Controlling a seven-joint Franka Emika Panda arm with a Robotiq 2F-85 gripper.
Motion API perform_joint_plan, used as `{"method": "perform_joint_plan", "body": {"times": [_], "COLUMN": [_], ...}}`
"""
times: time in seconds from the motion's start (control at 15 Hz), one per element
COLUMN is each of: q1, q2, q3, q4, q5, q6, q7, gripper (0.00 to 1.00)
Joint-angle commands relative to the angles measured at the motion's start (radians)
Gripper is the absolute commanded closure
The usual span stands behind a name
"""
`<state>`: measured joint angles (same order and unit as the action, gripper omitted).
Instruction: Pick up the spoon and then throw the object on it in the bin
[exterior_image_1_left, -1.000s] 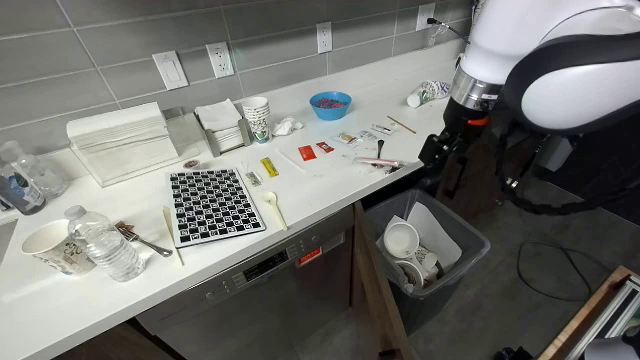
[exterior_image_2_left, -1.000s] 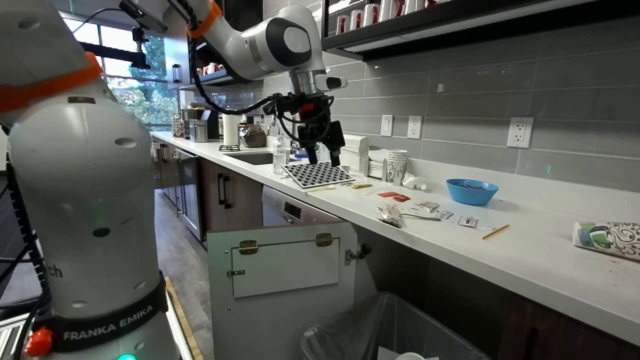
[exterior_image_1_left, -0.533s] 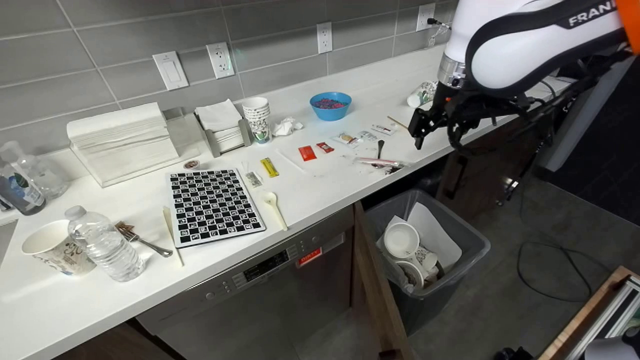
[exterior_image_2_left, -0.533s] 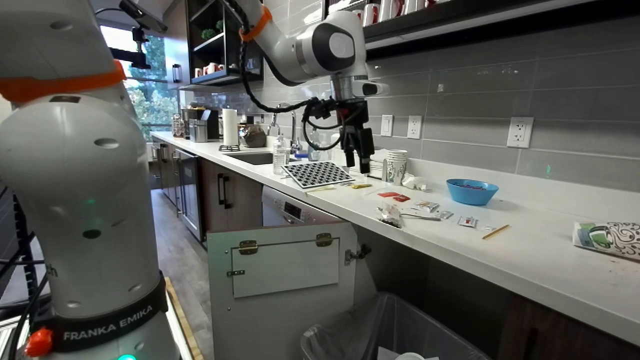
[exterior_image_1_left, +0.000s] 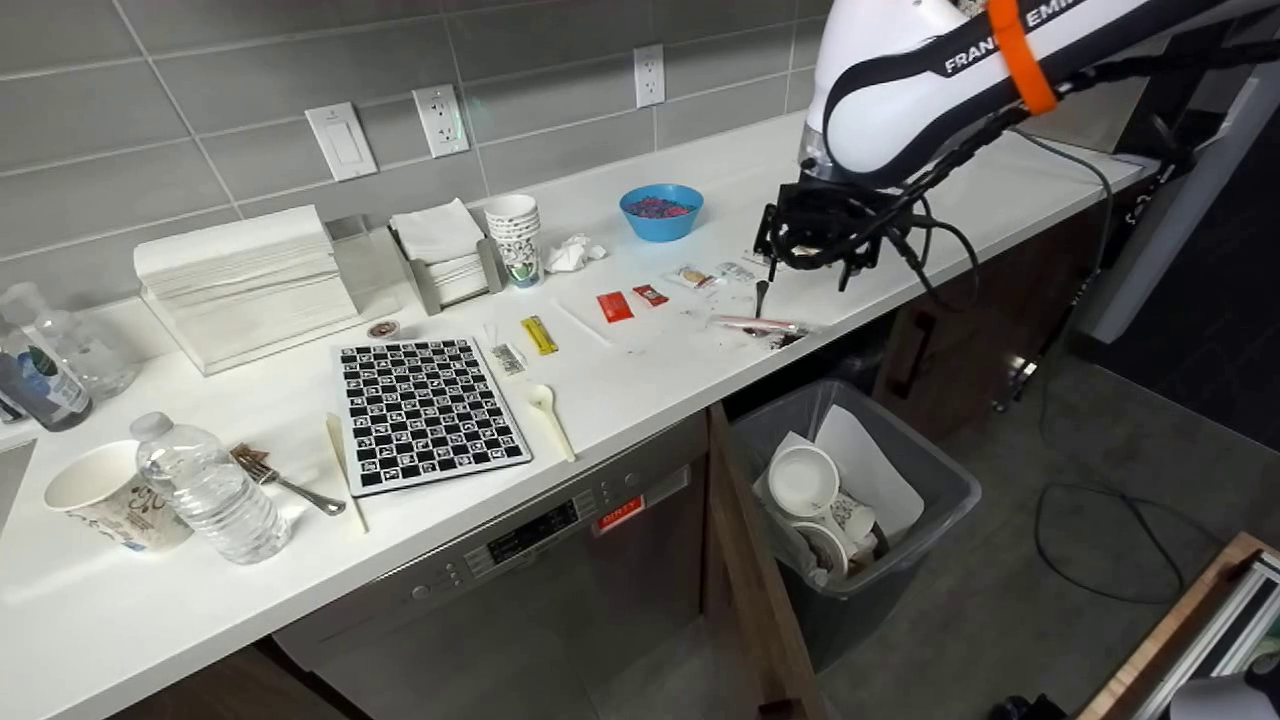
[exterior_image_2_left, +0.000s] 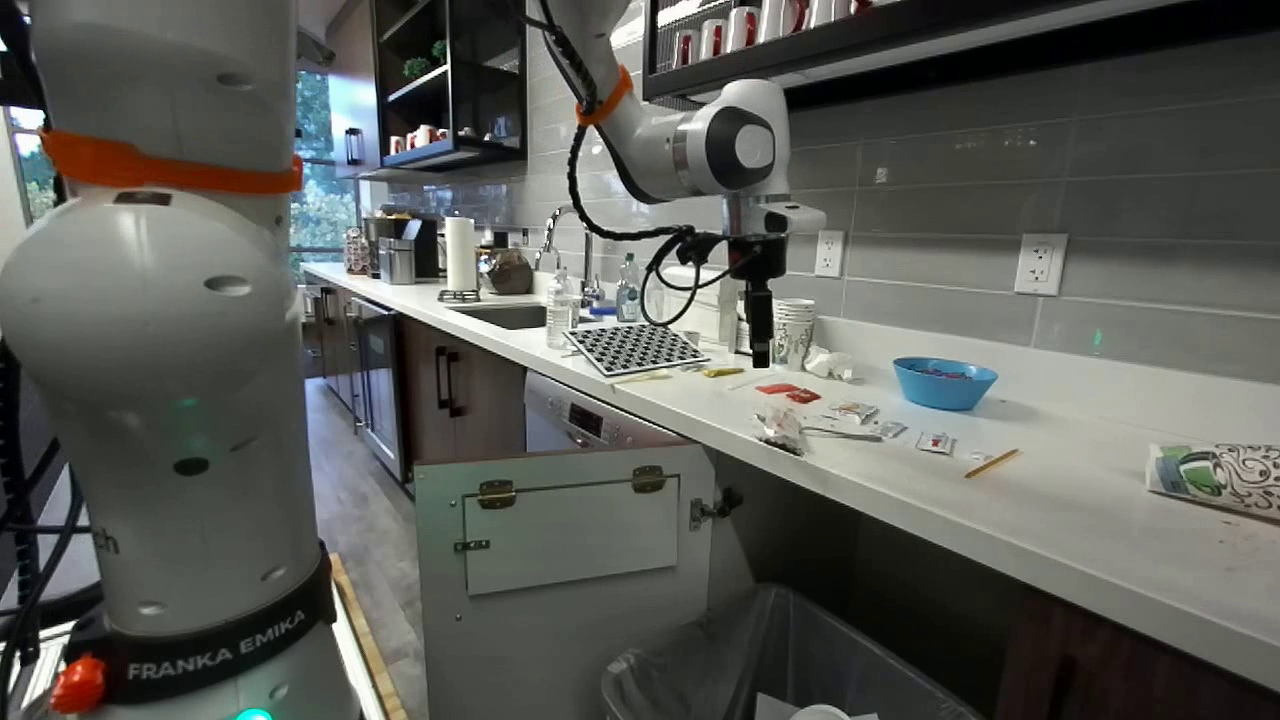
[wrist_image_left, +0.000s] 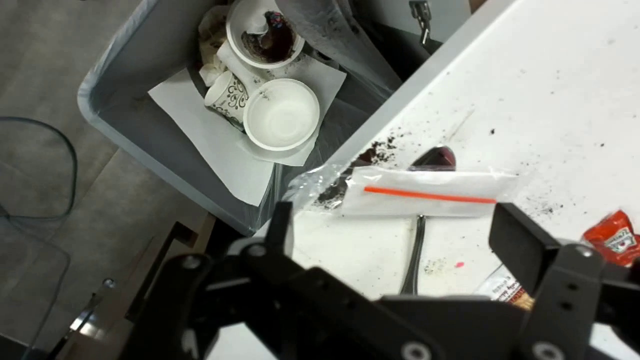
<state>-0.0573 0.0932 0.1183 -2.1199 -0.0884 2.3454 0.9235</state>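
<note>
The slender metal spoon (wrist_image_left: 414, 260) lies on the counter. Its handle runs between my widely spread fingers in the wrist view, with its lower end hidden by the gripper. A clear plastic wrapper (wrist_image_left: 382, 205) with an orange-red strip lies across the spoon, covering its middle; the spoon's bowl pokes out beyond it. My gripper (wrist_image_left: 392, 215) hangs open above them, holding nothing. In an exterior view the gripper (exterior_image_1_left: 810, 278) is over the counter, slightly right of the spoon (exterior_image_1_left: 761, 298) and wrapper (exterior_image_1_left: 755, 325). The lined grey bin (exterior_image_1_left: 960, 500) stands below the counter edge, holding cups and paper.
Close by lie red packets (exterior_image_1_left: 615, 306), a sachet (exterior_image_1_left: 693, 278) and a thin brown stick (exterior_image_2_left: 992, 463). The blue bowl (exterior_image_1_left: 662, 225) sits farther back. An opened cabinet door (exterior_image_2_left: 565, 560) stands beside the bin. Dark crumbs (wrist_image_left: 385, 150) are scattered near the counter edge.
From beyond the counter edge, my gripper has swung in over the counter towards the spoon and turned about its axis. Its jaws stay open. The spoon and wrapper have not moved.
</note>
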Motion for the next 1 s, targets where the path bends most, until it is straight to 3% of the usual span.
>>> {"method": "perform_joint_plan", "body": {"times": [0.0,0.27,0.73,0.93], "q1": [0.054,0.067,0.088,0.1], "q2": [0.03,0.077,0.179,0.217], "q3": [-0.051,-0.06,-0.085,-0.106], "q4": [0.032,0.077,0.114,0.143], "q5": [0.008,0.011,0.041,0.04], "q6": [-0.002,-0.002,0.153,0.163], "q7": [0.018,0.042,-0.049,-0.081], "gripper": [0.0,0.0,0.0,0.0]}}
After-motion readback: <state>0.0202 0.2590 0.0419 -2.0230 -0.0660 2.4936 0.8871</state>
